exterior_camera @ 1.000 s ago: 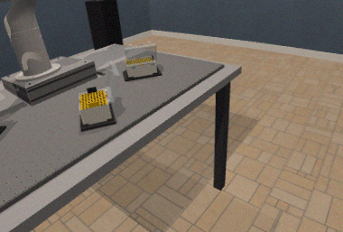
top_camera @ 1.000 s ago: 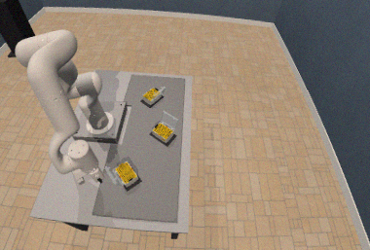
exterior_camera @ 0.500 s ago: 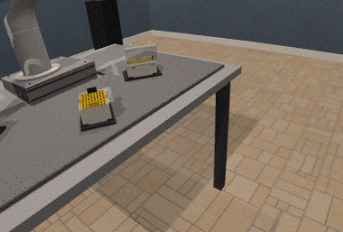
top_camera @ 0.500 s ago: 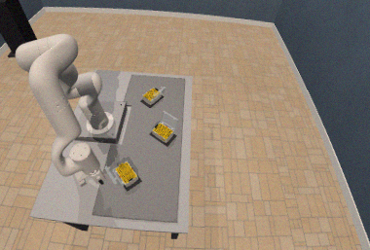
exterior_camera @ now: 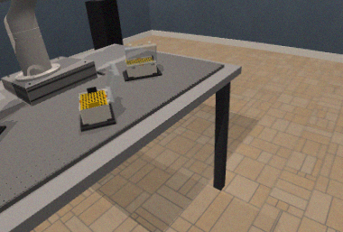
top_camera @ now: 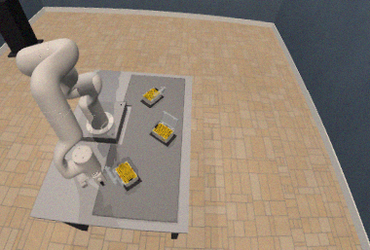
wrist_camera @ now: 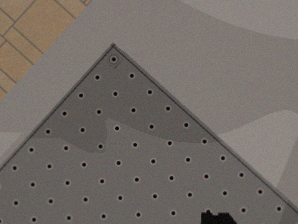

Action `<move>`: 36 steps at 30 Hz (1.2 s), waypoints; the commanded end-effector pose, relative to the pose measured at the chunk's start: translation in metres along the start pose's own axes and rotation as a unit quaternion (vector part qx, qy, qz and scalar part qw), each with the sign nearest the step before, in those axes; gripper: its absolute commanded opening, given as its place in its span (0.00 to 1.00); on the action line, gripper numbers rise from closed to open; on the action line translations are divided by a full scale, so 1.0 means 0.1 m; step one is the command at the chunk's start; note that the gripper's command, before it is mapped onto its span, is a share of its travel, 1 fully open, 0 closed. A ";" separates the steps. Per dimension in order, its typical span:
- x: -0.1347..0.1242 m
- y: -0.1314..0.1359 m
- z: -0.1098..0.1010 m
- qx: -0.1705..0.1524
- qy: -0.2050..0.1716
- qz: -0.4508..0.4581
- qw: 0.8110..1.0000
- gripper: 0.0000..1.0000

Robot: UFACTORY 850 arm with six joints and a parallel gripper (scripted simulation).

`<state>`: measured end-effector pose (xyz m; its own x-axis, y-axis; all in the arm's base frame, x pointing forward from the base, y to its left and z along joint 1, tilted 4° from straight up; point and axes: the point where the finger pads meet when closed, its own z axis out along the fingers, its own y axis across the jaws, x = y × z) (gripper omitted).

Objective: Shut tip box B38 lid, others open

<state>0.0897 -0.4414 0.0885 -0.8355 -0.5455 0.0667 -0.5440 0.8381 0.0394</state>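
Observation:
Three tip boxes with yellow tip racks sit on dark holder plates on the grey perforated mat [top_camera: 146,152]. The far box [top_camera: 152,94] also shows in the exterior view [exterior_camera: 141,64], its clear lid standing upright. The middle box [top_camera: 163,130] also shows there [exterior_camera: 95,105], with its lid raised. The near box [top_camera: 126,172] has its lid up on the side toward the arm. No sticker is readable. My gripper [top_camera: 98,182] is shut on nothing, low over the mat's edge just beside the near box. The wrist view shows the mat corner [wrist_camera: 113,59].
The arm's base [top_camera: 99,124] stands on a raised plate beside the mat. A black cabinet [exterior_camera: 104,21] stands on the floor behind the table. The table edge [exterior_camera: 190,100] lies close to the mat on the side away from the arm.

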 end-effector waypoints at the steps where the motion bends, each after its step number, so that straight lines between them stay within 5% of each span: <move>1: 0.00 -0.01 0.03 0.001 0.001 0.000 1.000 0.00; 36: -0.27 -0.01 -0.01 0.001 0.000 0.000 1.000 0.00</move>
<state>0.1093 -0.4286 0.0866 -0.8355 -0.5455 0.0669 -0.5441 0.8381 0.0394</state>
